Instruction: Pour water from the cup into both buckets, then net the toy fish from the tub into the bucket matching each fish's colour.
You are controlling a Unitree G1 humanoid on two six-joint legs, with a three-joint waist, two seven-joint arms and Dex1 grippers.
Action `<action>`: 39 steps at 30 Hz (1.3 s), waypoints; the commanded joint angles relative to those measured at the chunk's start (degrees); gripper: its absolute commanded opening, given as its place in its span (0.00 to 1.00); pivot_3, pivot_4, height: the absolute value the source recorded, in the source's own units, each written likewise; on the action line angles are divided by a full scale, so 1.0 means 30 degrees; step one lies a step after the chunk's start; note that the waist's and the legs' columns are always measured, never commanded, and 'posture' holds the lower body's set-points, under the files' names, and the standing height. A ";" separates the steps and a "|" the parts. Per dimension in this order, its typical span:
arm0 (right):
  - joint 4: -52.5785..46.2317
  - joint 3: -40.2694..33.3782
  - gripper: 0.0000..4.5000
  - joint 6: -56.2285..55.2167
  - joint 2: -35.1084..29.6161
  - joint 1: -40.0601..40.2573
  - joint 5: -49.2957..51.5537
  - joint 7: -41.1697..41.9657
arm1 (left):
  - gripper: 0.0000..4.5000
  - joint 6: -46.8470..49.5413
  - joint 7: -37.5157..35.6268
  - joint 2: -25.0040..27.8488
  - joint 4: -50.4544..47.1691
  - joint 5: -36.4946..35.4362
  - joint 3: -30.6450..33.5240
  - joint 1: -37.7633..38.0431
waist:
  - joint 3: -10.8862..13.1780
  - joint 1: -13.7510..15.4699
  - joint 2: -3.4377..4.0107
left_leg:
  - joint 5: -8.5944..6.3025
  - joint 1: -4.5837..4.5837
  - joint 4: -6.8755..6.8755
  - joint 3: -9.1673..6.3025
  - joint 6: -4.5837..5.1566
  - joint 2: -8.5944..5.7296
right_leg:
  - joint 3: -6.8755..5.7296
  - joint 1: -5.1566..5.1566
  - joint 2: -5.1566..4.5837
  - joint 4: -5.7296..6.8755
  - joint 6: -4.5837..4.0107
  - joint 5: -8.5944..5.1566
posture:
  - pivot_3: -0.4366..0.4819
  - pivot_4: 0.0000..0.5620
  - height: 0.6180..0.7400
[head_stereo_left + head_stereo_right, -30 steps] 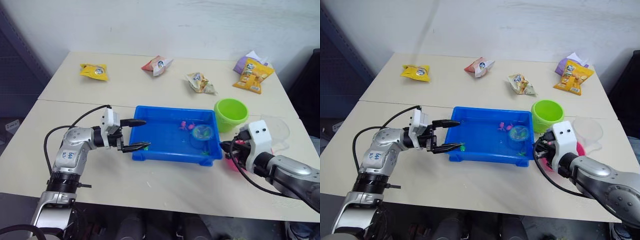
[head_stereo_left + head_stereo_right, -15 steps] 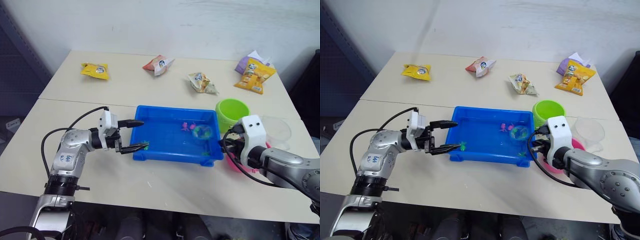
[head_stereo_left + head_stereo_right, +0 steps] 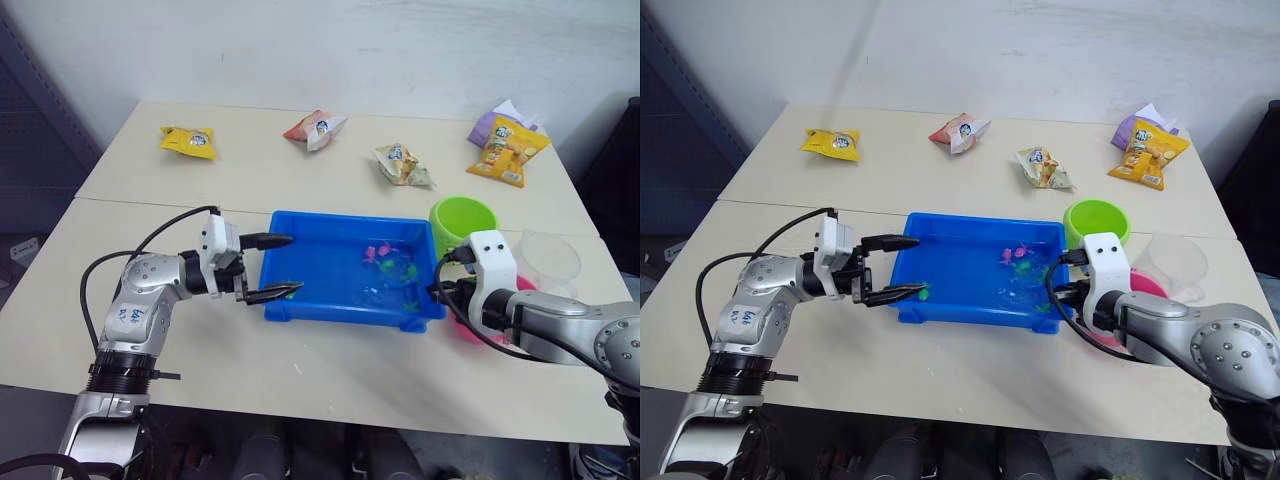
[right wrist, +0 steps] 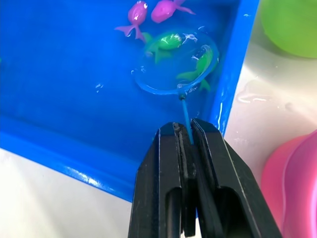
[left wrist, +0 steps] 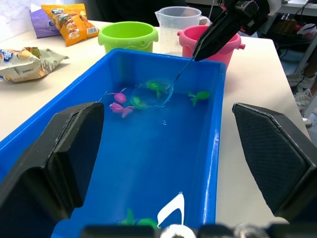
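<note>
Several toy fish (image 4: 169, 40) are still swimming in the tub (image 3: 300, 300) – two pink ones and a few green – so I'd say the netting has barely started. Right hand (image 4: 184, 130) is pinched together on the net (image 4: 174, 69) handle, hoop dipped around the green ones. Left hand (image 3: 283, 265) hangs wide apart at the tub's other end. Cup (image 5: 178, 27) sits behind the pink bucket (image 5: 210, 45), green bucket (image 3: 462, 225) beside it. Pale bench (image 3: 200, 350), snack bags (image 3: 188, 142) along the far side, white wall behind.
</note>
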 commanded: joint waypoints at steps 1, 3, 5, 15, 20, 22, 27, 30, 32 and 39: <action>0.0074 0.0260 0.00 -0.0454 0.0367 -0.0420 0.0470 -0.0590 | 0.99 0.0127 0.0242 0.0003 -0.0958 -0.0206 0.0078 -0.0046 | 0.0000 0.0006 0.0000 | 0.0000 0.0000 0.0000 -0.0002 0.0001 0.0001 | -0.0001 0.0000 0.0002 -0.0001 0.0000 0.0000 | 0.48 0.27 0.98; 0.0274 0.0482 0.00 -0.0526 0.0562 -0.0714 0.0404 -0.0825 | 0.99 0.0184 0.0313 -0.0028 -0.0996 -0.0208 0.0080 -0.0075 | 0.0000 0.0017 0.0000 | 0.0000 -0.0002 -0.0004 -0.0001 0.0000 0.0001 | -0.0001 -0.0002 0.0000 -0.0005 -0.0001 0.0000 | 0.48 0.27 0.98; 0.0564 0.0634 0.00 -0.0579 0.0793 -0.1068 0.0332 -0.1037 | 0.99 0.0214 0.0398 -0.0071 -0.1017 -0.0208 0.0096 -0.0109 | 0.0000 0.0013 0.0000 | -0.0001 -0.0007 -0.0001 0.0002 0.0002 0.0001 | -0.0001 -0.0002 -0.0002 -0.0008 0.0000 0.0000 | 0.48 0.27 0.98; 0.1377 0.1138 0.00 -0.0436 0.1587 -0.2637 -0.0519 -0.1273 | 0.99 0.0249 0.0714 -0.0199 -0.1220 -0.0207 0.0145 -0.0023 | 0.0000 0.0003 0.0000 | -0.0002 -0.0020 -0.0008 0.0001 0.0004 0.0001 | -0.0002 -0.0016 -0.0002 -0.0014 0.0001 0.0001 | 0.48 0.27 0.98; 0.1387 0.1205 0.00 0.0004 0.1777 -0.2986 -0.1847 -0.0650 | 0.99 0.0275 0.0859 -0.0201 -0.1328 -0.0240 0.0143 0.0034 | 0.0000 0.0012 0.0000 | -0.0003 -0.0022 -0.0021 0.0000 0.0005 0.0001 | -0.0003 -0.0019 -0.0002 -0.0026 0.0001 0.0001 | 0.48 0.27 0.98; 0.1444 0.1215 0.00 0.0118 0.1989 -0.3022 -0.2162 -0.0476 | 0.99 0.0283 0.0918 -0.0206 -0.1369 -0.0254 0.0140 0.0047 | 0.0000 0.0005 0.0000 | -0.0003 -0.0025 -0.0026 -0.0001 0.0007 0.0001 | -0.0003 -0.0019 -0.0002 -0.0030 0.0001 0.0001 | 0.48 0.27 0.98; 0.1525 0.1065 0.00 0.0450 0.2509 -0.3187 -0.2892 0.0032 | 0.99 0.0297 0.1014 -0.0216 -0.1446 -0.0266 0.0132 0.0075 | 0.0000 0.0001 0.0000 | -0.0004 -0.0028 -0.0035 0.0000 0.0007 0.0001 | -0.0003 -0.0029 -0.0002 -0.0029 0.0001 0.0001 | 0.48 0.27 0.98; 0.1260 0.1011 0.00 0.0705 0.2533 -0.3151 -0.3411 0.0545 | 0.99 0.0309 0.1037 -0.0197 -0.1467 -0.0282 0.0145 0.0090 | 0.0000 0.0006 0.0000 | -0.0004 -0.0035 -0.0035 0.0000 0.0008 0.0001 | -0.0003 -0.0030 -0.0003 -0.0030 0.0001 0.0001 | 0.48 0.27 0.98; 0.0967 0.0900 0.00 0.0900 0.2465 -0.3009 -0.3617 0.0945 | 0.99 0.0299 0.1032 -0.0170 -0.1476 -0.0284 0.0153 0.0125 | 0.0000 0.0006 0.0000 | -0.0005 -0.0037 -0.0035 -0.0001 0.0010 0.0001 | -0.0003 -0.0030 -0.0004 -0.0030 0.0001 0.0001 | 0.48 0.27 0.98; -0.0724 -0.0104 0.00 0.1311 0.1287 -0.1717 -0.3394 0.2790 | 0.99 0.0224 0.0884 -0.0035 -0.1409 -0.0326 0.0252 0.0332 | 0.0000 0.0015 0.0000 | -0.0027 -0.0044 -0.0063 -0.0006 0.0048 0.0001 | -0.0009 -0.0036 -0.0004 -0.0031 0.0001 0.0001 | 0.48 0.27 0.98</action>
